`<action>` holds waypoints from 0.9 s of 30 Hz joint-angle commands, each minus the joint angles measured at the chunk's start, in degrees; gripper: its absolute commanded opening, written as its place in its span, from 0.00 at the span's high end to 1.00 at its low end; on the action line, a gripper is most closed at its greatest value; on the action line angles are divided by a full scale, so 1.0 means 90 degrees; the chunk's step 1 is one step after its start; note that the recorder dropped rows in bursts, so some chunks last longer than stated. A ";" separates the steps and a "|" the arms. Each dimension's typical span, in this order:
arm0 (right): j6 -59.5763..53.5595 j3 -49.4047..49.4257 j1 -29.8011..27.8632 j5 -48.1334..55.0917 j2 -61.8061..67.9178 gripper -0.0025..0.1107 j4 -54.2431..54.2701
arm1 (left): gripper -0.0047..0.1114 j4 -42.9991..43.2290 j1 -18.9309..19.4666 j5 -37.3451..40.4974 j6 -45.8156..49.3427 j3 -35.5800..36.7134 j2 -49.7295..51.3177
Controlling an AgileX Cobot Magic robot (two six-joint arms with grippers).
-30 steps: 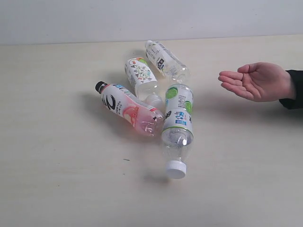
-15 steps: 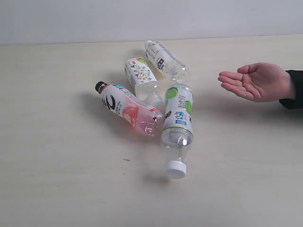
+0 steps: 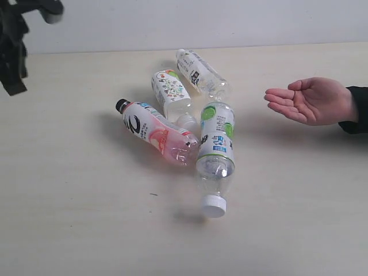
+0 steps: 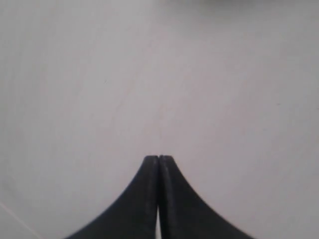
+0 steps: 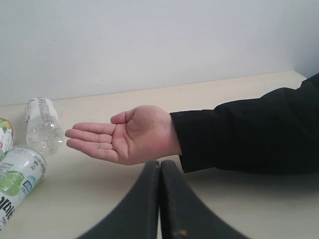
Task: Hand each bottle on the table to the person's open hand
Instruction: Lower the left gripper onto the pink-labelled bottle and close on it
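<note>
Four bottles lie in a cluster on the table [image 3: 80,224]. The pink-labelled one with a black cap [image 3: 155,133] is leftmost. Behind it lies the white doodle-labelled one [image 3: 171,92], and the white text-labelled one [image 3: 201,73] is farthest back. The green-and-white one [image 3: 216,155] has its white cap toward the front. The person's open hand [image 3: 310,100] hovers palm up at the right. Part of my left arm [image 3: 14,40] shows at the top left, far from the bottles. My left gripper [image 4: 159,158] is shut and empty over bare table. My right gripper [image 5: 160,162] is shut and empty, well away from the hand [image 5: 124,134].
A pale wall runs along the back of the table. The person's black sleeve [image 5: 239,132] reaches in from the right. In the right wrist view the text-labelled bottle [image 5: 42,124] and the green-and-white bottle [image 5: 15,179] lie to the left of the hand.
My left arm has come into the exterior view at the top left corner. The bottles and the hand have stayed where they were.
</note>
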 commanded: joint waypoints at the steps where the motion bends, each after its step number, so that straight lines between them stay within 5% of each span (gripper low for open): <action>1: 0.0003 0.0028 0.0021 -0.0053 -0.0035 0.98 -0.0025 | 0.95 -0.0795 -0.0750 -0.0155 0.2204 -0.0043 0.0014; 7: 0.0003 0.0028 0.0021 -0.0053 -0.0035 0.98 -0.0025 | 0.95 -0.1920 -0.1246 -0.0290 0.4663 -0.0043 0.0024; 14: 0.0003 0.0028 0.0021 -0.0053 -0.0035 0.98 -0.0025 | 0.95 -0.2725 -0.1280 -0.0466 0.5457 -0.0043 0.0317; 27: 0.0003 0.0028 0.0021 -0.0053 -0.0035 0.98 -0.0025 | 0.96 -0.2714 -0.1280 -0.0985 0.6018 -0.0367 0.1364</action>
